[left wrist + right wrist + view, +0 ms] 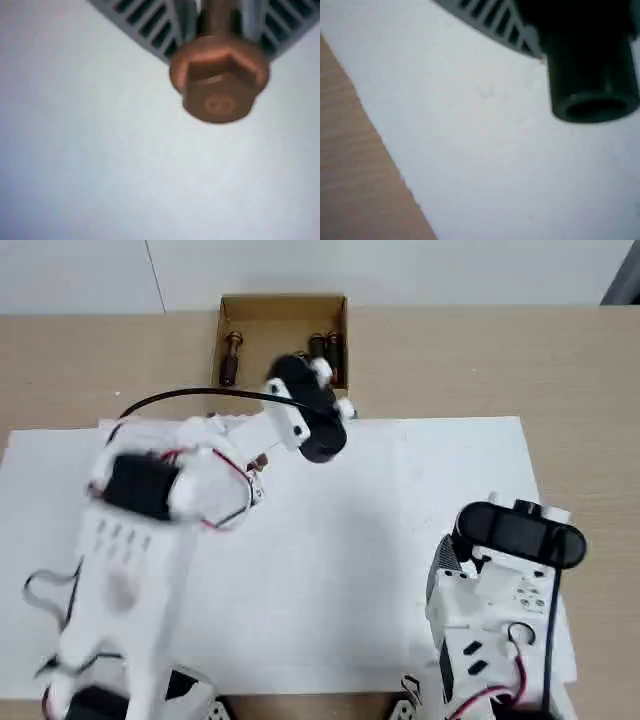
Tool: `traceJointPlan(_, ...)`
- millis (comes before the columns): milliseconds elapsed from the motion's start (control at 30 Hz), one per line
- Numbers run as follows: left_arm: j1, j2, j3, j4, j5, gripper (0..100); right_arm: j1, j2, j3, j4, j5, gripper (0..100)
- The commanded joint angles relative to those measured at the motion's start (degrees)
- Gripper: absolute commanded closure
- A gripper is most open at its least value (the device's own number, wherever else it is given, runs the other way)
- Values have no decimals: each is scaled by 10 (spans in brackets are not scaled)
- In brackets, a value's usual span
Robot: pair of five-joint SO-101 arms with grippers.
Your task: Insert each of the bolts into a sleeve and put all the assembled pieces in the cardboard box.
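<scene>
Bolt (218,82) first: it is copper-coloured with a hex flanged head, and its shank is pinched between the ribbed grey pads (145,20) of the left hand (218,17), head pointing away from the hand, above the white sheet (380,540). The sleeve (592,75), a black tube with its open end showing, is gripped in the right hand (580,30) beside a ribbed pad (495,22), also over the sheet.

The sheet covers much of a light wooden tabletop (580,370), whose bare wood shows along the sheet's edge in the right wrist view. Beyond the tabletop's far edge lies a pale surface (400,265). The cardboard box (275,340) stands open on the wood, just past the sheet's far edge. An assembled piece (232,356) lies by one side wall, and more dark pieces (325,350) lie by the opposite wall, partly hidden by the arm.

The left arm (150,500) stretches across the sheet, its wrist at the box's near rim, with a black cable (190,395) arching over it. The right arm (515,530) sits folded back near its base at the sheet's near corner, well apart from the box.
</scene>
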Motion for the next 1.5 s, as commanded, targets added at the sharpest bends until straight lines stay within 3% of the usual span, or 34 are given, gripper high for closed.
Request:
traceJointPlan(0,16,-84,-29,-24,58,995,3,0,-37,1,8,995)
traceJointPlan(233,12,-155,-26,-25,62,995,-64,0,-54,2,5,995)
traceJointPlan(400,12,-215,-20,-27,171,995,-67,-8,-61,2,8,995)
traceJointPlan(533,11,-269,28,-44,192,995,-71,-64,-38,1,27,995)
traceJointPlan(667,11,-344,125,-95,229,995,-55,-70,-16,2,45,995)
traceJointPlan(1033,-91,-622,462,-286,254,995,-58,-70,106,-114,44,995)
traceJointPlan(1267,-94,-776,615,-345,421,995,-141,-70,199,-207,46,995)
traceJointPlan(1467,-97,-782,638,-346,591,995,-226,-70,281,-288,50,995)
